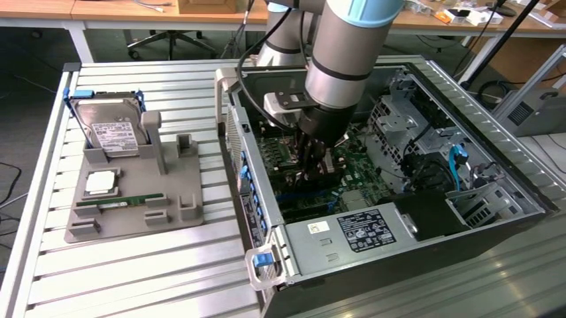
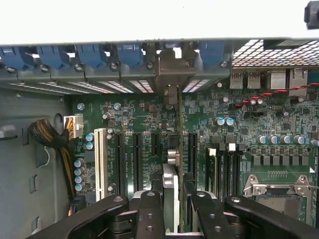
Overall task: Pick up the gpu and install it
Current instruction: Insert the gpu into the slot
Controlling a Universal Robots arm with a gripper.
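Wrist view: gripper (image 2: 175,206) clamps the gpu (image 2: 180,149) edge-on | card inside computer case (image 1: 495,218), over motherboard (image 2: 239,134) slots toward twelve o'clock | pickup done, seating unconfirmed.

1 robot arm (image 1: 340,53) w/ 1 tool (image 1: 317,173) reached into 1 open PC case (image 1: 495,192). 1 gpu (image 2: 180,149) stood edge-on between the tool's fingers, over the motherboard (image 2: 279,124). 1 grey holder tray (image 1: 137,199) sat on the surface (image 1: 132,278), carrying 1 hard drive (image 1: 111,129), 1 RAM stick (image 1: 124,200) and 1 CPU (image 1: 100,182). 1 power supply (image 1: 354,232) sat in the case. Wrist view: 1 white slot (image 2: 98,162), 5 blue clips along the case edge.
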